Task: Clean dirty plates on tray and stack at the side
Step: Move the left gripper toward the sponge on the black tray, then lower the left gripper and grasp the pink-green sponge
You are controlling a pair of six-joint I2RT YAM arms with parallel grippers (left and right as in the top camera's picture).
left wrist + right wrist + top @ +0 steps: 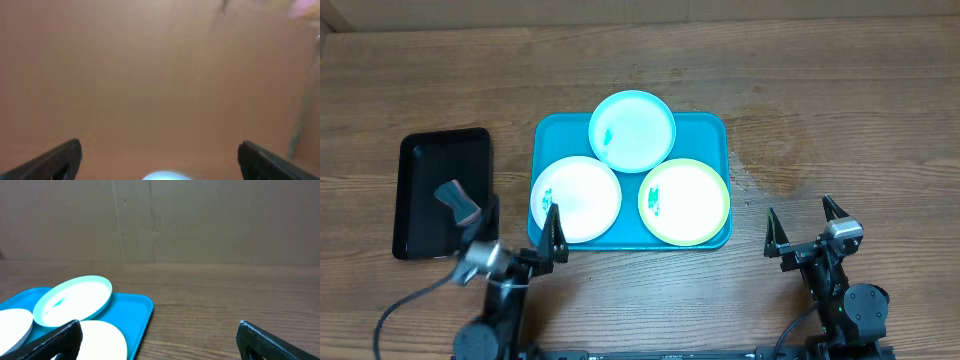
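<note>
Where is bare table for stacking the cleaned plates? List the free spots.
Widest free patch: the table right of the tray, ahead of the right gripper. Also free: the strip beyond the tray's far rim. Crowded: the tray itself, filled by three plates, and the left side, where the black tray and left gripper sit close.

This looks like a robotics lab bench: a brown wood-grain worktop (860,90) backed by plain brown cardboard sheets (210,220). Black robot arms, left (495,300) and right (845,300), are mounted at its near edge, with a grey cable (400,305) trailing.
</note>
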